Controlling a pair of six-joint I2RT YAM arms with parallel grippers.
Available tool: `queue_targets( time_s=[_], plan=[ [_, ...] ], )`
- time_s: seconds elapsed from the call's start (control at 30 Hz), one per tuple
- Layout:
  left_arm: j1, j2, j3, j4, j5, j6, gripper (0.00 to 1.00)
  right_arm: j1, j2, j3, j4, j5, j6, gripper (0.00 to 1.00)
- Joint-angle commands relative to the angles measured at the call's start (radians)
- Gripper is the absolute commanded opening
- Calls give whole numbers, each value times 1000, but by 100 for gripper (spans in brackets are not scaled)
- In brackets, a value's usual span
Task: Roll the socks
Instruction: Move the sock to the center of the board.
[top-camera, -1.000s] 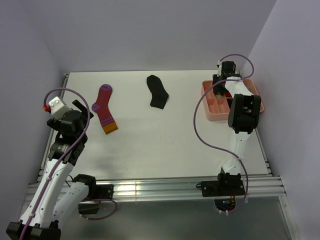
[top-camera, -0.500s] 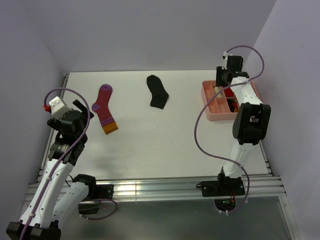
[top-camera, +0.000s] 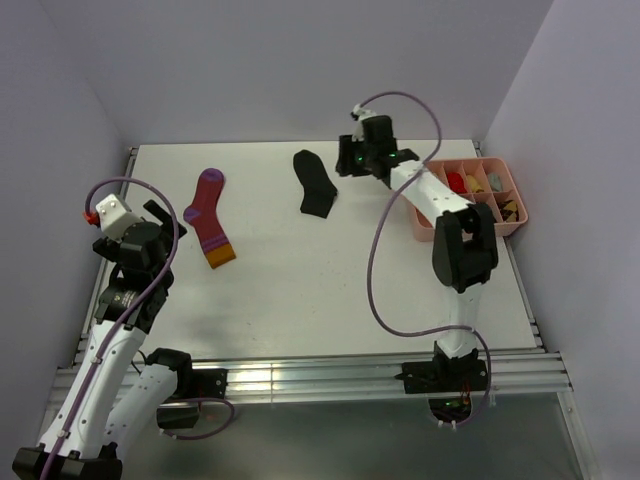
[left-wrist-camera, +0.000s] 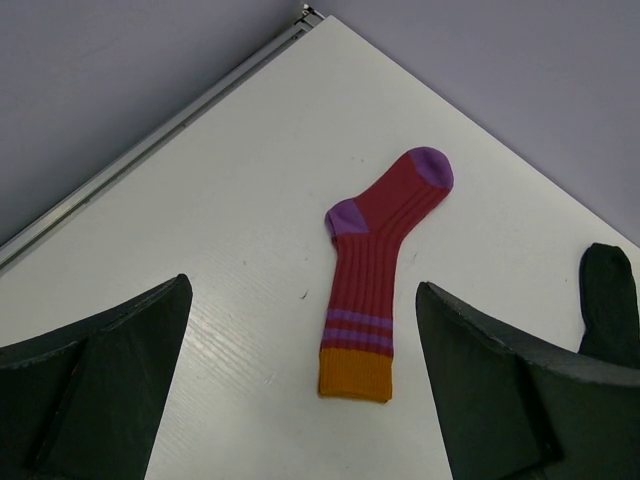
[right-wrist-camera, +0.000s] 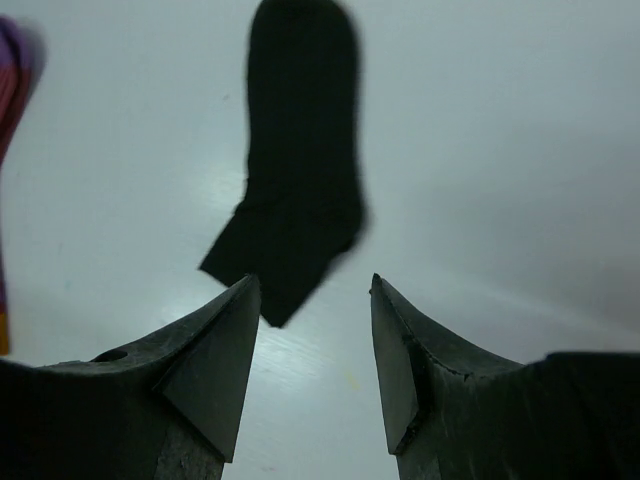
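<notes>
The right gripper (right-wrist-camera: 310, 290), jaws parted and empty, is hovering by the black sock (top-camera: 317, 187) at upper centre, probably lining up a grasp. Next, it should be lowering onto one end. The left gripper (left-wrist-camera: 302, 290) is idling wide open near the magenta sock (left-wrist-camera: 380, 270), upper left.

Two socks: magenta sock (top-camera: 210, 215), black sock (top-camera: 317, 185). One pink tray (top-camera: 510, 228).

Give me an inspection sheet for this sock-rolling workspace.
Surface: white table, flat and matte.
Job's things: magenta sock and black sock lying flat, unrolled, apart.
Clutter: pink tray at the right edge, small items in its compartments.
Claws: left claw open, empty, facing the magenta sock; right claw open, empty, hovering by the black sock.
Cables: purple cable looping off each arm.
Surroundings: lavender walls; metal rail at the near edge.
</notes>
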Motion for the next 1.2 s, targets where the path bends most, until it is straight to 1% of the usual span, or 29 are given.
queue_targets(
  time_s=[0.0, 0.03, 0.13, 0.33, 0.4, 0.5, 0.53, 0.6, 0.67, 0.7, 0.77, 0.8, 0.87, 0.9, 0.97, 1.0, 1.03, 1.13, 1.17],
  plan=[
    [7, -16, -5, 12, 8, -7, 100, 72, 76, 51, 90, -66, 106, 56],
    [7, -20, -7, 14, 13, -10, 99, 98, 116, 64, 101, -74, 126, 56],
    [7, -25, -10, 15, 25, -12, 99, 124, 180, 89, 150, -107, 161, 56],
    [7, -33, -11, 11, 24, -12, 100, 154, 312, 176, 137, -179, 217, 56],
    [7, -36, -11, 12, 24, -12, 100, 158, 340, 172, 136, -177, 240, 56],
    [7, -43, -13, 12, 25, -10, 99, 158, 337, 118, 147, -180, 283, 56],
    [7, -45, -13, 12, 25, -10, 99, 158, 331, 74, 153, -180, 298, 56],
    [7, -51, -13, 14, 31, -10, 99, 160, 302, -4, 165, -190, 306, 56],
    [7, -54, -14, 15, 33, -10, 100, 163, 274, -61, 154, -169, 303, 56],
    [7, -60, -14, 17, 34, -10, 99, 167, 241, -136, 159, -166, 303, 56],
    [6, -66, -14, 15, 37, -12, 100, 170, 207, -214, 174, -164, 323, 56],
    [7, -66, -16, 18, 44, -12, 99, 172, 172, -295, 189, -173, 345, 56],
    [7, -72, -16, 19, 45, -15, 99, 181, 135, -375, 220, -186, 373, 56],
    [7, -75, -16, 19, 47, -15, 99, 189, 116, -447, 226, -199, 381, 56],
    [7, -83, -16, 17, 47, -17, 100, 224, 52, -510, 222, -193, 389, 56],
    [6, -85, -16, 15, 48, -18, 100, 239, 28, -574, 229, -201, 410, 56],
    [7, -86, -16, 17, 50, -20, 100, 255, -30, -602, 239, -204, 422, 56],
    [7, -91, -17, 19, 56, -21, 100, 334, -133, -650, 225, -186, 438, 56],
    [6, -92, -17, 19, 62, -21, 100, 385, -153, -647, 194, -181, 436, 56]
  ],
)
